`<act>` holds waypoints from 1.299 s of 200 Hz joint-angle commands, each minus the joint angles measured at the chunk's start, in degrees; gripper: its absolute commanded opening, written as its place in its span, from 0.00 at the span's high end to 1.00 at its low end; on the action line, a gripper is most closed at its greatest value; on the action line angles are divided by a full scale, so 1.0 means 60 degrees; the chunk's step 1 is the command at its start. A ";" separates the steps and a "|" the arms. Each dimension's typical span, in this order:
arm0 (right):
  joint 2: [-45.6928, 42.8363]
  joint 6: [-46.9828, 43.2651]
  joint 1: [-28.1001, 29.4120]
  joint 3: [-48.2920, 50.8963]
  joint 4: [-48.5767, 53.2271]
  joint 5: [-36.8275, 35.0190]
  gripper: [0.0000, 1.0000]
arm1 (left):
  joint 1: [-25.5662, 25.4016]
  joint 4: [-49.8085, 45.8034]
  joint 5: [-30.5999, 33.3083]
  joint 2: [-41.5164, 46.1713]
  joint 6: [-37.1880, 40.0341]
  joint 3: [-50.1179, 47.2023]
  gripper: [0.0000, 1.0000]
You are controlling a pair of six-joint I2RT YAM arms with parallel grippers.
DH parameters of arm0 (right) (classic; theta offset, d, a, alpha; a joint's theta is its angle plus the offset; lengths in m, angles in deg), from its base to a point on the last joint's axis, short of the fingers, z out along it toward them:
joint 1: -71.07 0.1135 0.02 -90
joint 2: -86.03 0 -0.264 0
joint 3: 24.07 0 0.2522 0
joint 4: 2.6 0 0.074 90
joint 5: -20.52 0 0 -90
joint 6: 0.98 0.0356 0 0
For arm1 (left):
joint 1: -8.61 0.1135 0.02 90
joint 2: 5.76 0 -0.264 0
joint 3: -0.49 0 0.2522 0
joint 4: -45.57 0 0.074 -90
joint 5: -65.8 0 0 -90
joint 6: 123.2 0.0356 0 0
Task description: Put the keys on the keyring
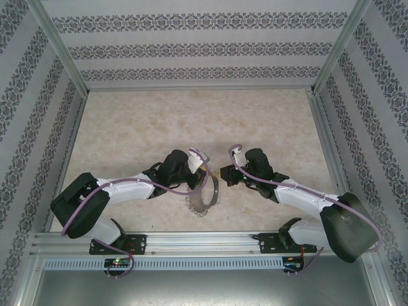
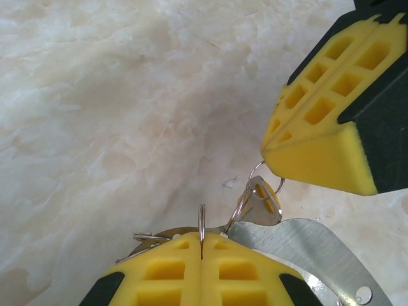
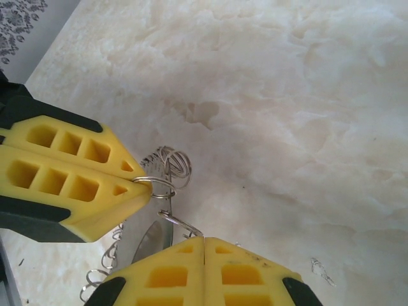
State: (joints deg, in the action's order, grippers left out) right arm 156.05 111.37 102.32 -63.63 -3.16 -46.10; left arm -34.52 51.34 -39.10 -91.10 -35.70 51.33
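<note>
Grip status: left gripper is fully closed, pinching a thin wire loop at the rim of the large grey metal keyring, which appears to hang just beneath it. Right gripper is likewise clamped tight, on a small silver split ring. The tiny yellow-gold key dangles from that ring, just beside the hoop. I judge the two are held nose to nose so ring can be threaded onto hoop (any opening is too small to tell).

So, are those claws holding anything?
Left end effector: rim of a thin grey wire loop. Right end effector: small ring of the tiny yellow-gold key.
</note>
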 commanded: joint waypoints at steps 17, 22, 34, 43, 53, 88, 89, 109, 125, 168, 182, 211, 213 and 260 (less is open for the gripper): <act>-0.0274 0.0052 -0.0090 -0.0019 0.0311 -0.0269 1.00 | -0.0078 -0.0164 0.0285 0.0030 -0.0209 0.0135 1.00; -0.0266 0.0036 -0.0081 -0.0032 0.0321 -0.0271 1.00 | -0.0077 -0.0182 0.0287 0.0023 -0.0220 0.0162 1.00; -0.0180 0.0025 -0.0080 -0.0036 0.0338 -0.0291 1.00 | -0.0080 -0.0272 0.0337 -0.0034 -0.0242 0.0212 1.00; -0.0106 -0.0013 -0.0080 -0.0035 0.0323 -0.0304 1.00 | -0.0077 -0.0316 0.0352 -0.0079 -0.0242 0.0232 1.00; 0.0002 -0.0014 -0.0080 -0.0013 0.0282 -0.0299 1.00 | -0.0077 -0.0345 0.0379 -0.0117 -0.0242 0.0252 1.00; 0.0337 0.0029 -0.0080 0.0010 0.0086 -0.0263 1.00 | -0.0080 -0.0401 0.0395 -0.0377 -0.0233 0.0309 1.00; 0.0339 0.0034 -0.0080 0.0009 0.0087 -0.0263 1.00 | -0.0078 -0.0407 0.0399 -0.0401 -0.0230 0.0316 1.00; 0.0485 0.0018 -0.0081 0.0010 0.0031 -0.0264 1.00 | -0.0077 -0.0617 0.0406 -0.0732 -0.0170 0.0525 1.00; 0.0625 0.0021 -0.0084 0.0013 0.0020 -0.0278 1.00 | -0.0077 -0.0635 0.0391 -0.0996 -0.0126 0.0653 1.00; 0.0826 0.0026 -0.0066 0.0073 -0.0078 -0.0293 1.00 | -0.0076 -0.0699 0.0293 -0.1548 -0.0053 0.0924 0.94; 0.0869 0.0025 -0.0070 0.0083 -0.0098 -0.0309 1.00 | -0.0062 -0.0746 0.0292 -0.1568 -0.0038 0.0927 0.91; 0.0942 0.0008 -0.0073 0.0121 -0.0115 -0.0329 1.00 | -0.0036 -0.0759 0.0377 -0.1402 -0.0038 0.0798 0.81; 0.0942 0.0006 -0.0082 0.0113 -0.0106 -0.0324 1.00 | -0.0033 -0.0752 0.0385 -0.1383 -0.0045 0.0794 0.80; 0.1068 0.0007 -0.0075 0.0177 -0.0220 -0.0322 1.00 | 0.0011 -0.0662 0.0172 -0.0924 0.0020 0.0547 0.71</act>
State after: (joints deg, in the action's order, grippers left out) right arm 161.90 111.35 102.30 -63.56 -2.44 -47.61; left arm -34.50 48.23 -37.20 -99.12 -36.40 55.44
